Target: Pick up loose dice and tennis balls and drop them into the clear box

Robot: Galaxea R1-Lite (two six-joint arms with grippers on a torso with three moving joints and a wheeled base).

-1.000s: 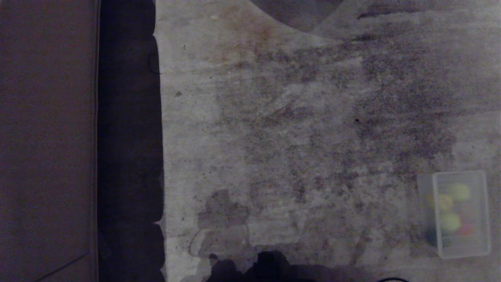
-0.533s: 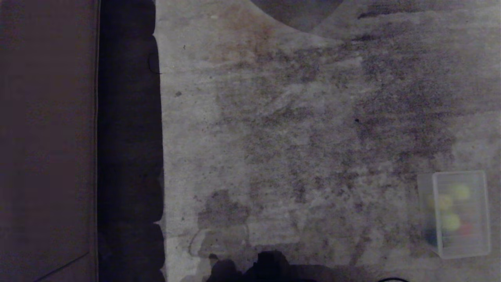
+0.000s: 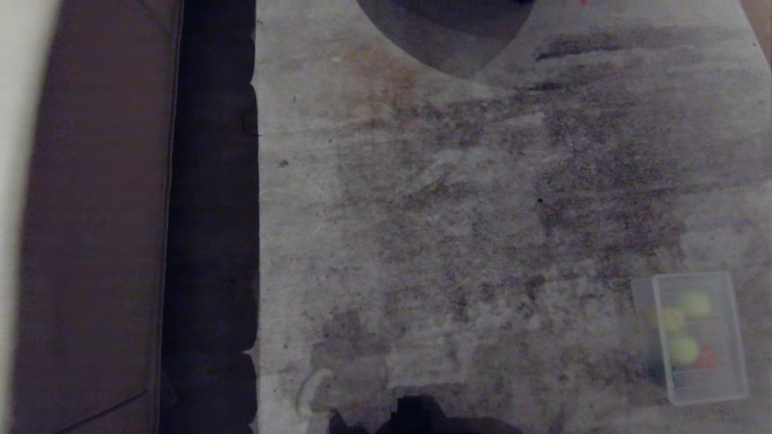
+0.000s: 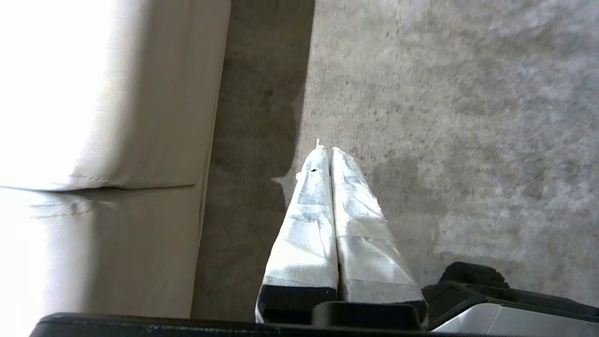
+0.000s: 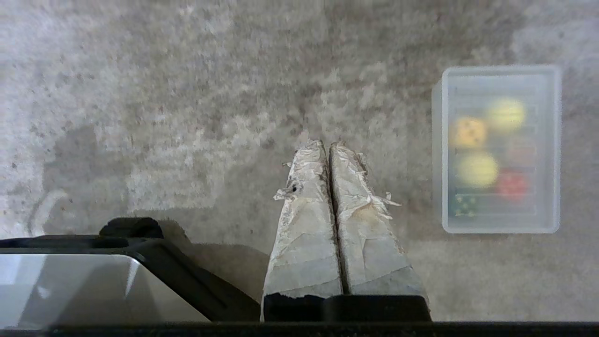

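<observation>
The clear box stands on the carpet at the lower right of the head view, and its wall also shows in the right wrist view. Inside it, blurred through what looks like a ribbed translucent cover, lie two tennis balls and dice: a yellow one, a red one and a dark green one. No loose die or ball shows on the carpet. My right gripper hangs shut and empty over bare carpet beside the box. My left gripper is shut and empty near the sofa's base.
A brown sofa fills the left side, with a dark shadowed strip along its foot. A round dark patch lies on the stained carpet at the far edge. My own dark base shows at the near edge.
The whole head view has shifted: more of the far carpet and a pale strip at the far left have come into view. The box and its contents have not moved on the carpet.
</observation>
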